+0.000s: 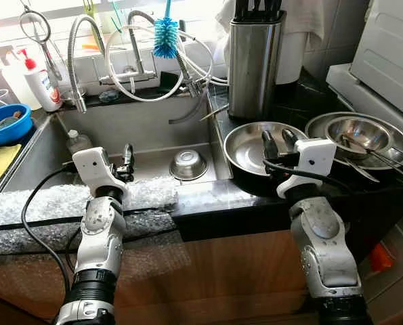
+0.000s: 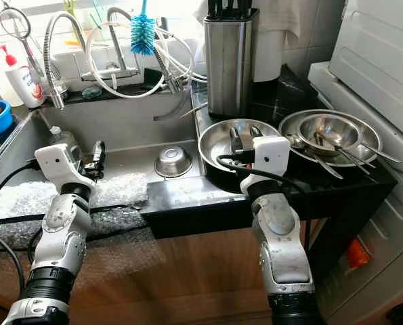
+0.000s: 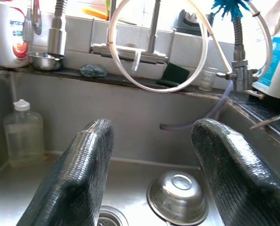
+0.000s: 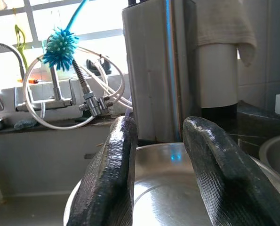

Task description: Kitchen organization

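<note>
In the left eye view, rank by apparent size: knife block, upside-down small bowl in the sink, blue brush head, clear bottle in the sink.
1. Knife block
2. Small bowl
3. Brush head and clear bottle look about alike; unranked.

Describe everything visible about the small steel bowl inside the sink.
The small steel bowl lies upside down on the floor of the sink, its raised foot ring facing up. It looks like polished stainless steel, shiny and round, with reflections on its domed side. It sits right of the drain and nothing rests on it. The left claw hovers open above the sink, short of the bowl, not touching it.
</note>
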Tool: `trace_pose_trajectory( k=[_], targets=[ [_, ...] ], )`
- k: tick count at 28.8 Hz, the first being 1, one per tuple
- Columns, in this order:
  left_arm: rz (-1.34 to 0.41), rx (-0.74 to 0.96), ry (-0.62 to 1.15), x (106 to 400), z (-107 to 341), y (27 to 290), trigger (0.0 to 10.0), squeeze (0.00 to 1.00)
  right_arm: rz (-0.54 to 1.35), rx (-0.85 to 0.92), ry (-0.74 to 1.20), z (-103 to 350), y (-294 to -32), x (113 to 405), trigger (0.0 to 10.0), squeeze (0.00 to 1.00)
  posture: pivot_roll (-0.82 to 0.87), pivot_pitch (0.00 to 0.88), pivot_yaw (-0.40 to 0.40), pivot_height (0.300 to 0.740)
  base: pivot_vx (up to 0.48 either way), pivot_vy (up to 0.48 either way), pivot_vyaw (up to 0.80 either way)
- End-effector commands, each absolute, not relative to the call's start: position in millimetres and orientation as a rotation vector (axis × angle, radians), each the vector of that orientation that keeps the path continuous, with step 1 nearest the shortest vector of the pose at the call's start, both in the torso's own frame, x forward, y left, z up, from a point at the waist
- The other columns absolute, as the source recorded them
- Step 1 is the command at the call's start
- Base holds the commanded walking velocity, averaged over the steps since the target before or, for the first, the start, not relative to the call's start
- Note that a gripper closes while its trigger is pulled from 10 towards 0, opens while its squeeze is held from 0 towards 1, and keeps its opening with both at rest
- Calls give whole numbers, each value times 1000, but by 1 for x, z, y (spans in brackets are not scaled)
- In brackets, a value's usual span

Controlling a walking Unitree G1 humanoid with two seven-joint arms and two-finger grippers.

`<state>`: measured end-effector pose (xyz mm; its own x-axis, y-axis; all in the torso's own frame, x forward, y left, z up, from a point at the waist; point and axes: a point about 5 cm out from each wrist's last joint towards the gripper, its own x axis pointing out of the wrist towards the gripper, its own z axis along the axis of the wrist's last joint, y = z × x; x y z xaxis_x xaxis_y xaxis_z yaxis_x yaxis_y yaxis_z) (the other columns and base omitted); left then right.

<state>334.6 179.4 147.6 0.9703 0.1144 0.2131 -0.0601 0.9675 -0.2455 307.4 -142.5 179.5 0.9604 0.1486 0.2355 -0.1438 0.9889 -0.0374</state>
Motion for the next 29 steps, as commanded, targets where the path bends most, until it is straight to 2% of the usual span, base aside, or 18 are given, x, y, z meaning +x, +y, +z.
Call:
trace_pose_trajectory(
  k=[1,2,3,4,9,17,23,29],
  targets=[
    [94,-248,-227,337,147,180,10000,0,150,-6,-269,188,-141,307,10000,0,-166,0,125,740,0,0,0],
    [94,-248,-227,337,147,180,10000,0,150,-6,-269,188,-141,307,10000,0,-166,0,125,740,0,0,0],
    [55,-233,-214,339,146,172,10000,0,115,-16,-266,183,-147,306,10000,0,-192,0,178,740,0,0,0],
    [41,-231,-212,341,146,169,10000,0,95,-18,-265,181,-151,305,10000,0,-195,0,184,740,0,0,0],
    [-17,-199,-224,346,152,160,10000,0,35,-21,-263,178,-164,304,10000,0,-199,0,195,740,0,0,0],
    [-36,-218,-213,346,147,152,10000,0,22,-36,-269,181,-168,302,10000,0,-215,0,194,740,0,0,0],
    [29,-266,-231,345,146,155,10000,0,102,-47,-256,183,-159,304,10000,0,-181,0,106,740,0,0,0],
    [77,-287,-249,341,144,156,10000,0,125,-62,-261,190,-160,308,10000,0,-171,0,48,740,0,0,0]
  ],
)
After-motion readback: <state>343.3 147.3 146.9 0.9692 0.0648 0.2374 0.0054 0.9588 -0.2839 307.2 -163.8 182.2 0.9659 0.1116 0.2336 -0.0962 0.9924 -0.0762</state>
